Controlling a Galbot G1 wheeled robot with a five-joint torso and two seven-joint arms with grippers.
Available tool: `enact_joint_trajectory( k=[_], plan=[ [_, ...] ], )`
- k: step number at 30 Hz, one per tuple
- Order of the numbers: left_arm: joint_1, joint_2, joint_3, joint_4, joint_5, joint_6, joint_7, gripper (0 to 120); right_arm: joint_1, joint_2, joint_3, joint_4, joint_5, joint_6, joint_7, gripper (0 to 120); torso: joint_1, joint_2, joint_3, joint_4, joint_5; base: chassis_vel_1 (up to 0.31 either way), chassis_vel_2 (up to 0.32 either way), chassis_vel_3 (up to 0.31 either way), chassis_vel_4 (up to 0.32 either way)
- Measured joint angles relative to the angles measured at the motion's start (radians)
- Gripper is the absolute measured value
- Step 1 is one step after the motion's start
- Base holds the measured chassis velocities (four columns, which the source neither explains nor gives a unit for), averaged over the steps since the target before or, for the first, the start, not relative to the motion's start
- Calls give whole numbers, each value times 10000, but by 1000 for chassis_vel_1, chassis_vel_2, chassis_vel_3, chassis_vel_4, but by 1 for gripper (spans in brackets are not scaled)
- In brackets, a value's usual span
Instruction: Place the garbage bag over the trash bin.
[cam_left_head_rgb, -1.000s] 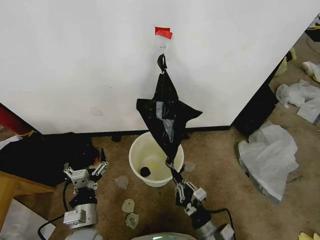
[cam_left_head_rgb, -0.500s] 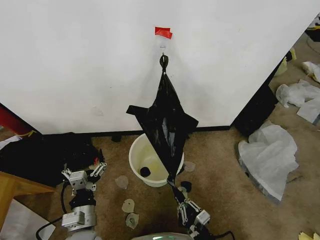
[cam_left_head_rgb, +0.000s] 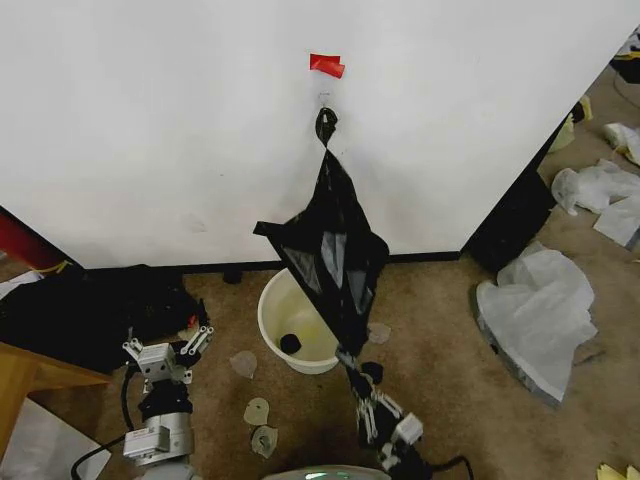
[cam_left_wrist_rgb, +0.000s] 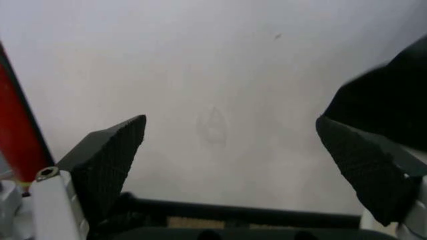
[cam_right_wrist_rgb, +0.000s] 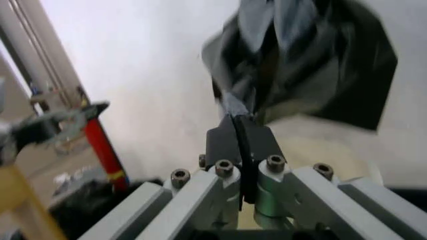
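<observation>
No readable text, label, brand, number or sign anywhere in these views. The red tape (cam_left_head_rgb: 327, 65) high on the white wall (cam_left_head_rgb: 150, 130) is blank, and so is the wall itself. The black garbage bag (cam_left_head_rgb: 335, 250) hanging below it carries no print I can make out, and the trash bin (cam_left_head_rgb: 275, 310) under it is plain. Nothing legible on the left gripper (cam_left_head_rgb: 168, 350), the right gripper (cam_left_head_rgb: 352, 365) or the scraps on the floor.
</observation>
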Motion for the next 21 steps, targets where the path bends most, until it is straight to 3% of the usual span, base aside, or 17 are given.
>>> enact_joint_trajectory(
  k=[6,11,12,14,16,18,21],
  plan=[
    [-229,1133,290,-1051,-1377,890,-57,100,1015,-204,-208,446,648,-1408,608,0,0,0,0,3,2,0,0,0,0],
    [-1252,3126,798,-2028,-3793,2058,-157,100,1333,-335,-145,477,681,-1835,924,0,0,0,0,2,0,0,0,0,0],
    [-1252,3126,798,-2028,-3793,2058,-157,100,1333,-335,-145,477,681,-1835,924,0,0,0,0,2,0,0,0,0,0],
    [-2027,4197,1095,-2282,-5061,2654,-217,100,1370,-337,-137,477,592,-1917,958,0,0,-1,1,-6,1,0,0,0,0],
    [-3053,5342,1491,-2487,-6862,3411,-316,100,1521,-298,-231,421,482,-2051,992,0,0,-1,1,3,8,0,0,0,0],
    [-3367,5549,1663,-2486,-7280,3605,-370,100,1538,-279,-240,405,458,-2067,995,0,0,0,0,4,10,0,0,0,0],
    [-5347,6129,2869,-1976,-8754,4252,-605,100,1578,-157,-207,370,403,-2133,1035,0,1,-2,2,1,1,0,0,0,0]
  ],
)
